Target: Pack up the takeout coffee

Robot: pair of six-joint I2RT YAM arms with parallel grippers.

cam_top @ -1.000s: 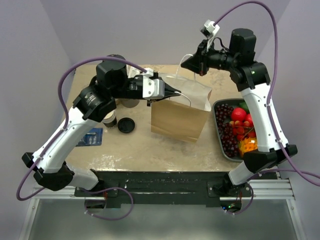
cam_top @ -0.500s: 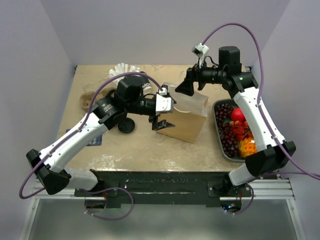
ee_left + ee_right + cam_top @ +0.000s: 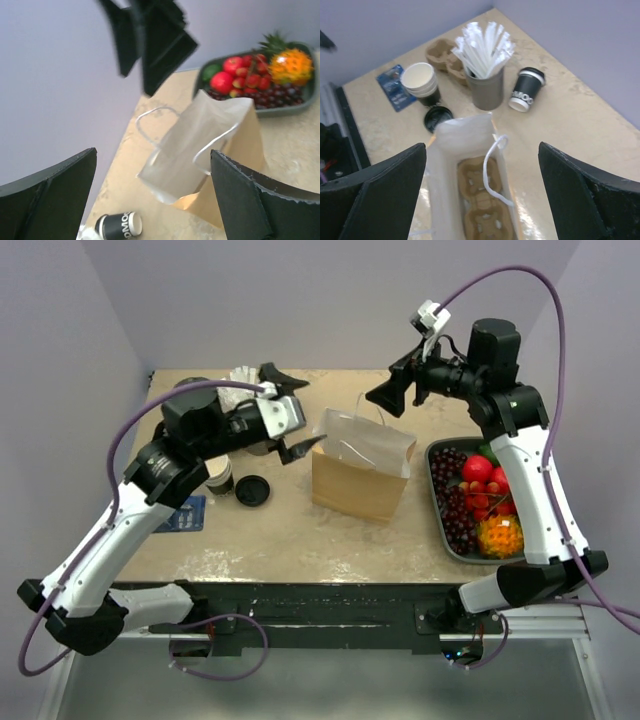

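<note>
Both claws hang spread wide and hold nothing: our left claw is just left of the paper bag, and our right claw is above its far edge. We see the takeout coffee on the tabletop, outside the bag and just beside the grey cup of straws. A cardboard cup carrier lies inside the bag.

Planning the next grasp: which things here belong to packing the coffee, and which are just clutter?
Job: lidded coffee cup, paper bag, cup carrier inside it.
Clutter: stack of lidless cups, loose black lid, cup of straws, spare carrier, blue card, fruit tray.
</note>
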